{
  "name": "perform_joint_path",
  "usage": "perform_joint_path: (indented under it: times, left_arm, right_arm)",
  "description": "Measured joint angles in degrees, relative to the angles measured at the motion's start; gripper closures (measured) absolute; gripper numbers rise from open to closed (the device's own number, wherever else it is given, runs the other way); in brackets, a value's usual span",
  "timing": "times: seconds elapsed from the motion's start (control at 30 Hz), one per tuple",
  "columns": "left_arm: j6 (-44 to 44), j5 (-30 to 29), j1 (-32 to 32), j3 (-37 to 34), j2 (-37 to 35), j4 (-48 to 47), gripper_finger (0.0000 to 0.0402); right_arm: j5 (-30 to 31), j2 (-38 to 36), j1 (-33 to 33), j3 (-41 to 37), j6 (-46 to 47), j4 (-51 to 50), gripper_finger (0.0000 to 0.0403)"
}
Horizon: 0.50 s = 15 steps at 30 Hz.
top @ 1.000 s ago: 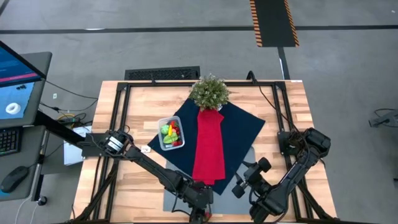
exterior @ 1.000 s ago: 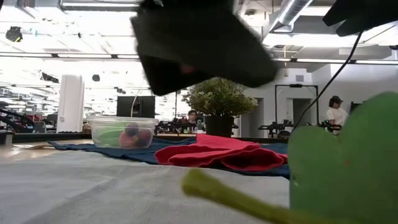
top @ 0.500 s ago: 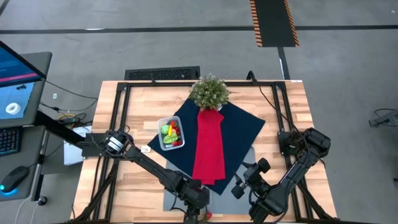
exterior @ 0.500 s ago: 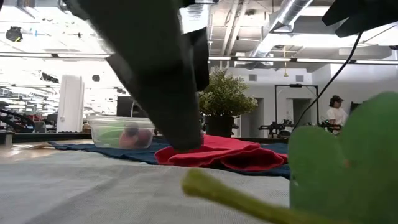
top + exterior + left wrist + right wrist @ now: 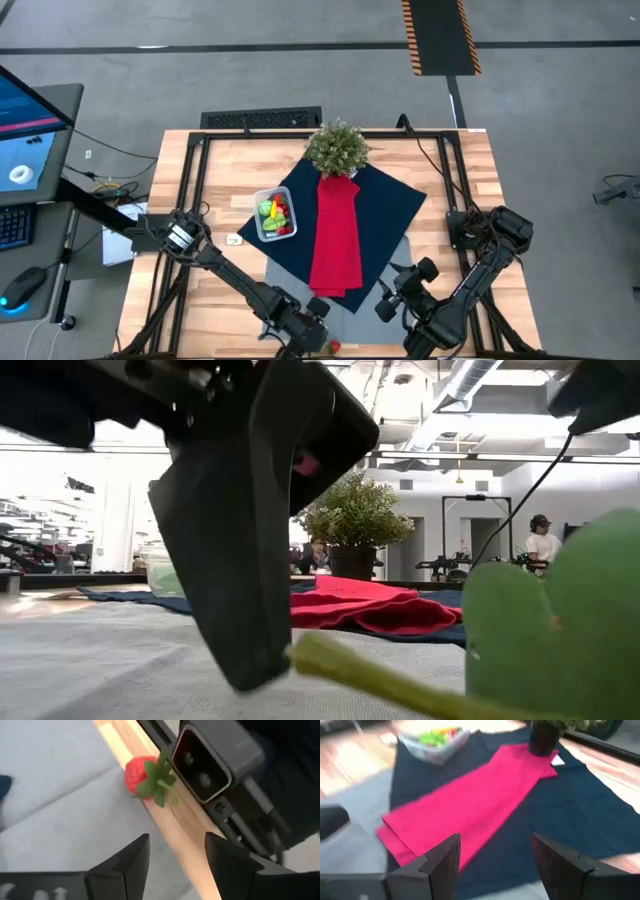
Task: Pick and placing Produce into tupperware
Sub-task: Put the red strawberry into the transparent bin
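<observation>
While open, left gripper (image 5: 174, 851) near strawberry (image 5: 145, 776)

In the low view, a dark gripper finger (image 5: 255, 550) is looming close and blocking most of the clear plastic tupperware container (image 5: 160, 572). A blurred green leafy stem (image 5: 400, 685) is being cut off by that picture's edge. From above, the small red strawberry (image 5: 333, 347) is showing too small to make out.

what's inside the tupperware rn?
The tupperware on the dark blue cloth holds green, yellow and red produce. Pieces underneath that pile are hidden, so no exact count.
</observation>
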Motion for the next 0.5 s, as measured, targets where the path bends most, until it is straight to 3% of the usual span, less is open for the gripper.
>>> perform_joint_path:
  times: [0.17, 0.5]
  left_arm:
    - [6.8, -0.1, -0.7, -0.5, 0.0, 1.7, 0.0221]
    - [16.1, 0.7, -0.7, -0.6, -1.3, 4.5, 0.0221]
  right_arm:
    - [-5.4, 0.0, -1.0, 0.0, -3.6, 4.3, 0.0138]
    - [-5.9, 0.0, -5.2, 0.0, -3.6, 21.6, 0.0138]
